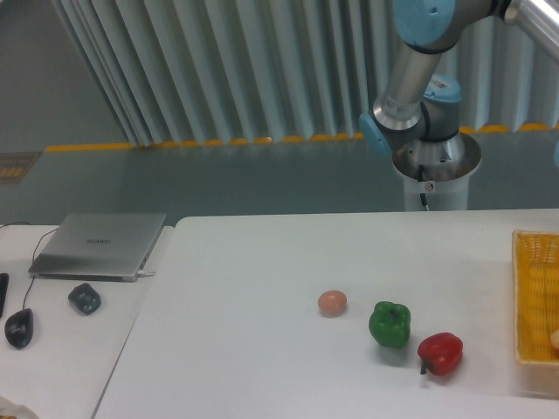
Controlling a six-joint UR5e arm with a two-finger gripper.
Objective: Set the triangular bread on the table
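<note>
Robotics lab/test cell: robot arm [410, 78] on pedestal behind white table [262, 262], yellow floor tape [175, 142], corrugated wall [218, 61], laptop [99, 244] w/ mouse [18, 326] alongside.
</note>
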